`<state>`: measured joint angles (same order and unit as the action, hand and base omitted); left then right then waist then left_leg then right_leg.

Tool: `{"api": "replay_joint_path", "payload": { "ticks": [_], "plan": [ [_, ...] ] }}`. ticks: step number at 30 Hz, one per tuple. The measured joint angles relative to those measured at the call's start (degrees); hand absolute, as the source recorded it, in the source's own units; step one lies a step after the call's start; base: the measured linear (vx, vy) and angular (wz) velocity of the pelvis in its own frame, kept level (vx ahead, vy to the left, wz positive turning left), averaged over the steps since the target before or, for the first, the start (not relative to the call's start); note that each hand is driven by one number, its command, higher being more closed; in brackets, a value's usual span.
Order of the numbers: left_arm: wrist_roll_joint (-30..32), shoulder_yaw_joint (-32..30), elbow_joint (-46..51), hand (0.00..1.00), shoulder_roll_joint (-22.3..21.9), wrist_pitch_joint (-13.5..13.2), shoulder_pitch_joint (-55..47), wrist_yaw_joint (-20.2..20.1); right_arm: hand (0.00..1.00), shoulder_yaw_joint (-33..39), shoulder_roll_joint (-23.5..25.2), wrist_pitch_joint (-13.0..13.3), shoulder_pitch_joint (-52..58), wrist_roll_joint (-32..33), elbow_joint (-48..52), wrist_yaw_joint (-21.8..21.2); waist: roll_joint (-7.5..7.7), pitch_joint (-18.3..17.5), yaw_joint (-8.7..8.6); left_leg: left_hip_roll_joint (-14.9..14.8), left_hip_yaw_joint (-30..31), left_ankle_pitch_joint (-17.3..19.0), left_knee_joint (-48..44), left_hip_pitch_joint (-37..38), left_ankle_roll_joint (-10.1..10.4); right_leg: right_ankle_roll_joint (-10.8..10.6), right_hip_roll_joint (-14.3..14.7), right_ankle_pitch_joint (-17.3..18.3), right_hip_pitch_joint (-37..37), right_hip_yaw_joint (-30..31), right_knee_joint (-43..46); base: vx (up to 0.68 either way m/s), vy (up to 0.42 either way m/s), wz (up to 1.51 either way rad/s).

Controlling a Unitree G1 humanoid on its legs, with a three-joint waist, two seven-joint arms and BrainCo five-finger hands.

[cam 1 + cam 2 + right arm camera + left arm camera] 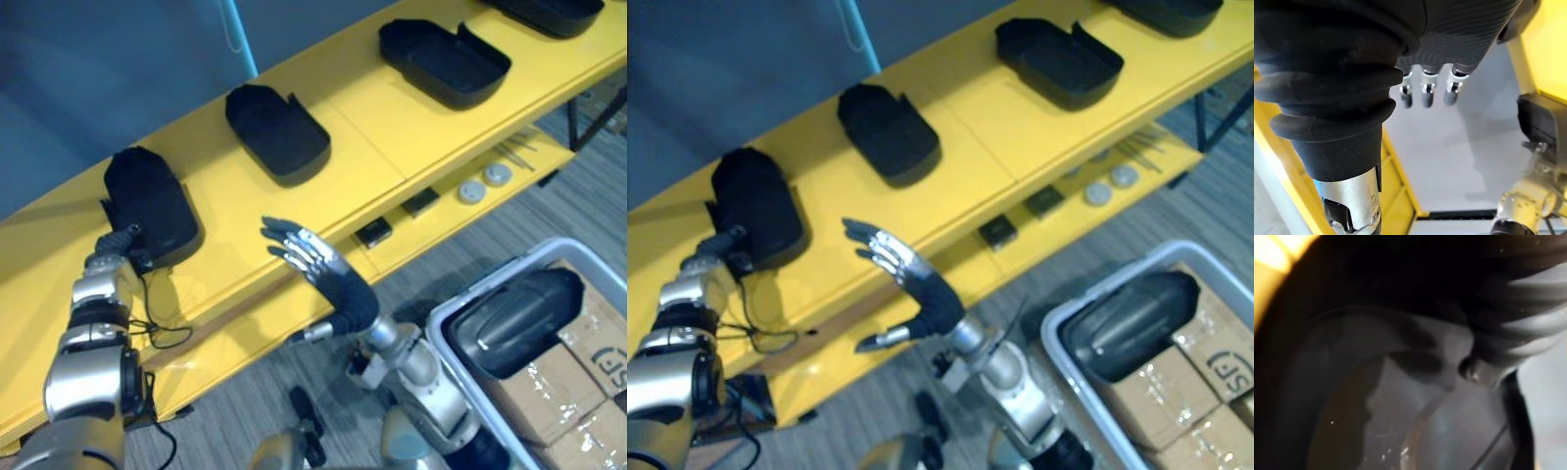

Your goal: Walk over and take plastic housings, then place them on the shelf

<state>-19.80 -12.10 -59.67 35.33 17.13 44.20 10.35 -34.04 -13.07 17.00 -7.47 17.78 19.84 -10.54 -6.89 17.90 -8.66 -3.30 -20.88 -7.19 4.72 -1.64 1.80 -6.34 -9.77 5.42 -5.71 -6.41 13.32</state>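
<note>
A: What is sitting on the shelf (pixel 392 127)?

B: 4 black plastic housings are lying in a row along the yellow top tier, well apart from each other: the left housing (pixel 147 201), the 2nd housing (pixel 277 132), the 3rd housing (pixel 446 61) and the 4th housing (pixel 554 12), which the view's edge is cutting off. Small parts (pixel 485 184) are lying on the lower tier.

A: And what are the hands doing?

B: The left hand (pixel 120 245) is touching the near end of the left housing. Its wrist view is showing dark plastic from very close, so I cannot tell whether it is gripping or letting go. The right hand (pixel 328 274) is hovering before the shelf's front edge, between the left housing and the 2nd housing, spread wide and holding nothing.

A: So how far along is the job looking?

B: Most of the way, I am judging. The left housing is resting on the shelf, so that placement is looking done or nearly done, with only the left hand's release to come.

A: Is anything waiting?

B: Yes, 1 more. The bin housing (pixel 514 318) is lying on cardboard boxes (pixel 578 392) inside a grey bin (pixel 470 291), low at the robot's right, well apart from both hands. Fetching it and setting it on a bare stretch of the shelf is what I am counting as left.
</note>
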Motion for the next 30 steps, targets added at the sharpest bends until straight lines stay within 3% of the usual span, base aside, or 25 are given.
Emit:
{"api": "replay_joint_path", "payload": {
  "ticks": [9, 17, 19, 22, 26, 30],
  "plan": [
    [-2.9, 1.0, -0.3, 0.00, 0.0, -1.5, -0.6, 3.2, 0.00, 0.0, 0.0, 0.0, 0.6, 0.0, 0.0, 2.0, 0.00, 0.0, -0.33, 0.0, -0.2, 0.0, 0.0, 0.0, 0.0, -0.2, 0.0, -0.1, -0.1, 0.3, -0.7, 0.00, 0.000, 0.00],
    [-4.9, -0.8, -2.3, 0.00, 0.0, -4.6, -1.0, 11.0, 0.00, 0.2, -0.3, 0.0, 2.0, 0.7, 1.4, 1.8, 0.02, 0.0, -1.52, -0.1, -1.8, 0.4, 0.0, 0.7, 0.6, -0.2, 0.3, -0.1, -0.7, 2.1, -0.1, 0.02, 0.000, -0.11],
    [-2.7, -2.0, -2.2, 0.00, 0.0, -6.6, -0.8, 15.1, 0.00, 0.2, -0.3, 0.1, 3.1, 1.8, 2.6, 1.6, 0.03, 0.0, -2.10, -0.2, -2.0, 0.4, 0.0, 0.9, 0.6, -0.2, 0.5, -0.1, -0.8, 2.6, 0.2, 0.03, -0.003, -0.10],
    [0.2, -3.6, -1.8, 0.00, 0.3, -7.1, -0.1, 20.2, 0.00, 0.2, -0.3, 0.2, 4.7, 1.9, 2.6, 0.6, 0.07, 0.0, -2.24, -0.4, -2.4, 0.8, 0.0, 2.0, 1.0, -0.2, 0.7, -0.1, -0.2, 3.4, -0.1, 0.02, -0.008, -0.16],
    [4.7, -3.8, 0.5, 0.00, 0.8, -7.2, 0.9, 22.1, 0.00, -0.2, -0.5, 0.2, 6.3, 1.8, 2.5, 0.3, 0.20, -0.1, -2.22, -0.7, -2.4, 0.8, 0.0, 2.2, 1.0, -0.2, 1.1, -0.4, 0.6, 3.4, -1.5, 0.00, -0.001, -0.01],
    [5.4, -4.0, 0.7, 0.00, 3.7, -7.3, 1.0, 22.4, 0.00, -1.2, -0.6, 0.2, 6.7, 1.8, 2.0, 0.2, 0.72, -0.6, -2.23, -1.5, -2.8, 0.9, 0.0, 2.6, 1.1, -0.1, 2.1, -3.1, 2.9, 3.3, -5.5, 0.04, 0.006, -0.07]
  ]
}}
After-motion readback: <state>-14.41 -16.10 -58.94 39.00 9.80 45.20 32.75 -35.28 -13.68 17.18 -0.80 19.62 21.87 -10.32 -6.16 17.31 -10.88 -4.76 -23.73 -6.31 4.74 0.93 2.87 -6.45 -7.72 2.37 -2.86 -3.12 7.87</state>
